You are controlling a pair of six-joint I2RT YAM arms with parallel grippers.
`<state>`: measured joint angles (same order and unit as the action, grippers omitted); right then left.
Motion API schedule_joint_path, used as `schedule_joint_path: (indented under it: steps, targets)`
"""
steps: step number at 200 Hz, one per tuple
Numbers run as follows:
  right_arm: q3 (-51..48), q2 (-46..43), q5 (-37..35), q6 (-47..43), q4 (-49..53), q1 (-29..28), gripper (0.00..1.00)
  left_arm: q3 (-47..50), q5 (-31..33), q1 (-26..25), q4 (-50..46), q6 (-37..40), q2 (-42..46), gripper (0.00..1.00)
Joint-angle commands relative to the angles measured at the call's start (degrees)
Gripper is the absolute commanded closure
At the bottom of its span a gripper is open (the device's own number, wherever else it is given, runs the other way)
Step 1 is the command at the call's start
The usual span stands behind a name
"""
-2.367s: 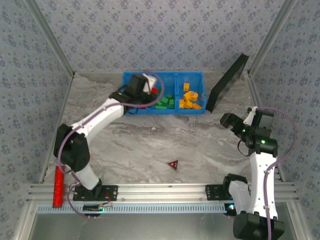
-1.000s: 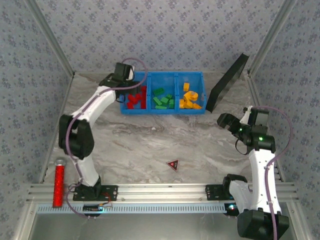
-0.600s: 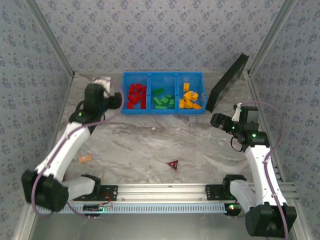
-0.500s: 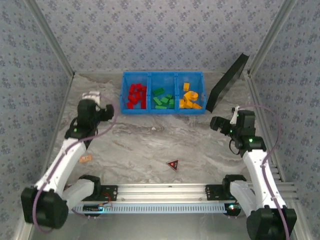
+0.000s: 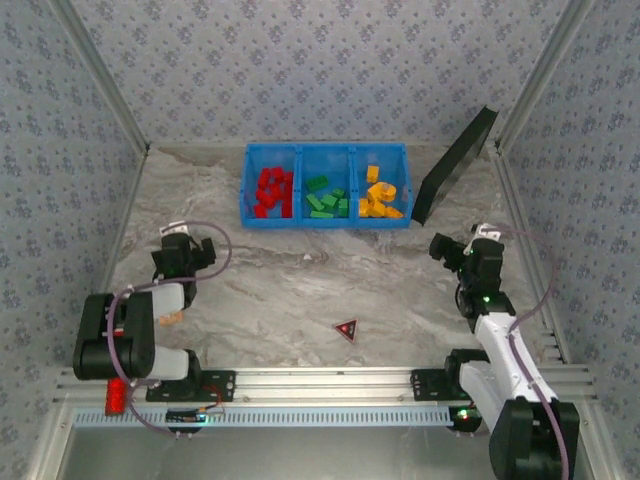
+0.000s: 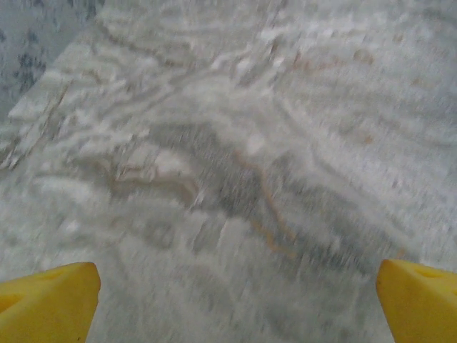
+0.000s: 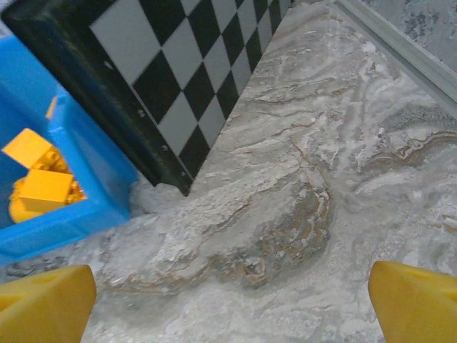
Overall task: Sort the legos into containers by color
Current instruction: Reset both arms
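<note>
The blue tray (image 5: 325,150) stands at the back of the table with three compartments. Red legos (image 5: 272,190) fill the left one, green legos (image 5: 325,200) the middle, yellow-orange legos (image 5: 380,195) the right. My left gripper (image 5: 185,247) hovers over bare marble at the near left, well clear of the tray. In the left wrist view the gripper (image 6: 235,307) is open, its yellow fingertips (image 6: 46,300) wide apart with nothing between. My right gripper (image 5: 447,247) is open over bare table (image 7: 228,307), with the tray's right corner (image 7: 93,214) and yellow legos (image 7: 39,182) off to its left.
A black checkered board (image 5: 455,165) leans beside the tray's right end (image 7: 186,78). A dark red triangle (image 5: 346,328) lies mid-table near the front. A small orange piece (image 5: 170,319) lies by the left arm. A red cylinder (image 5: 117,395) sits at the front left rail.
My left arm has pulled back from the tray's red compartment to the near left and folded low. The right arm has drawn back slightly towards its base.
</note>
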<state>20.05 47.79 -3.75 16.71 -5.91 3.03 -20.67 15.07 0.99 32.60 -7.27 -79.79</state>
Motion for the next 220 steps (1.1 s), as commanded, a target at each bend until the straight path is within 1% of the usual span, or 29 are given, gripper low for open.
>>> schedule_joint_path:
  steps: [1,6,14,26,35,48,58,66,70,78,93,107,115,127,133,143,150,156,162,167,170,180,191,200,209,220]
  targets:
    - [-2.7,2.4,-3.2,-4.0,-14.9,0.3,0.00,2.3,-0.4,-0.4,21.2,1.7,-4.4,0.01]
    - [-3.0,3.2,-3.5,-5.2,-15.9,0.4,0.00,2.2,-0.7,-0.5,21.8,1.9,-4.5,0.01]
    - [-3.5,4.2,-3.6,-6.6,-17.6,0.9,0.00,0.4,-1.1,-0.5,15.0,1.4,-2.8,0.01]
    - [-4.0,5.4,-1.7,-8.2,-19.6,2.3,0.00,-1.5,-2.0,-0.5,14.6,2.1,-5.0,0.01]
    - [-3.9,6.3,-1.9,-8.0,-20.2,2.9,0.00,-4.0,-1.9,-1.2,10.9,3.0,-6.4,0.01]
    - [-3.7,8.4,-2.1,-8.9,-22.2,3.0,0.00,-3.8,-2.5,-1.7,11.5,3.9,-6.7,0.01]
    - [-3.2,10.6,-3.0,-10.0,-23.0,3.0,0.00,-3.6,-5.5,-1.0,11.9,4.0,-7.1,0.01]
    - [-2.8,12.2,-3.1,-10.6,-23.6,3.1,0.00,-2.7,-8.2,-0.7,14.6,4.8,-8.2,0.01]
    - [-3.0,13.1,-3.0,-10.9,-24.4,3.1,0.00,-2.6,-8.5,-0.7,15.3,4.9,-8.4,0.01]
    - [-3.9,15.1,-3.0,-11.1,-28.1,3.1,0.00,-2.9,-8.9,-0.6,13.8,4.9,-7.9,0.01]
    - [-5.0,19.7,-0.9,-11.5,-33.9,3.0,0.00,-2.8,-9.1,-0.5,14.3,4.8,-8.0,0.01]
    - [-4.2,24.1,0.1,-13.5,-36.8,1.5,0.00,-2.6,-9.1,-0.5,14.7,4.8,-8.1,0.01]
    - [-3.2,25.1,0.9,-15.2,-36.5,0.5,0.00,-2.7,-9.1,-0.5,14.4,4.8,-8.1,0.01]
    - [-2.9,28.1,0.6,-18.0,-40.0,-1.2,0.00,-2.7,-9.0,-0.5,14.4,4.8,-8.1,0.01]
    - [-2.6,30.1,1.8,-18.7,-40.9,-1.3,0.00,-2.7,-9.0,-0.5,14.5,4.9,-8.1,0.01]
    - [-3.5,34.6,4.1,-20.8,-46.7,-2.5,0.00,-2.7,-9.0,-0.6,14.4,4.9,-8.1,0.01]
    - [-3.4,38.9,3.3,-23.2,-50.6,-4.5,0.00,-2.7,-9.0,-0.5,14.5,4.9,-8.1,0.01]
    - [-3.2,41.4,-0.6,-23.0,-54.2,-5.7,0.00,-2.7,-9.0,-0.5,14.4,4.9,-8.1,0.01]
    - [-1.8,40.5,-0.4,-22.1,-50.9,-4.9,0.00,-2.7,-9.1,-0.5,14.4,4.9,-8.1,0.01]
    - [0.2,38.5,1.6,-22.1,-43.1,-4.1,0.00,-2.7,-9.0,-0.5,14.4,4.9,-8.1,0.01]
    - [0.8,38.2,2.7,-21.9,-41.0,-3.5,0.00,-2.7,-9.1,-0.5,14.4,4.8,-8.2,0.01]
    - [0.8,40.0,4.7,-20.5,-44.3,-2.3,0.00,-2.7,-9.0,-0.5,14.4,4.9,-8.2,0.01]
    - [2.8,39.1,3.9,-19.3,-38.6,-1.4,0.00,-2.7,-9.0,-0.5,14.4,4.8,-8.1,0.01]
    - [2.5,39.9,2.8,-18.6,-40.9,-1.3,0.00,-2.7,-9.1,-0.4,14.4,4.8,-8.1,0.01]
    - [3.0,39.4,2.7,-18.6,-38.8,-1.3,0.00,-2.7,-9.0,-0.5,14.4,4.8,-8.1,0.01]
    - [2.8,39.5,2.8,-18.6,-39.8,-1.3,0.00,-2.8,-9.2,-0.5,14.3,4.7,-8.1,0.01]
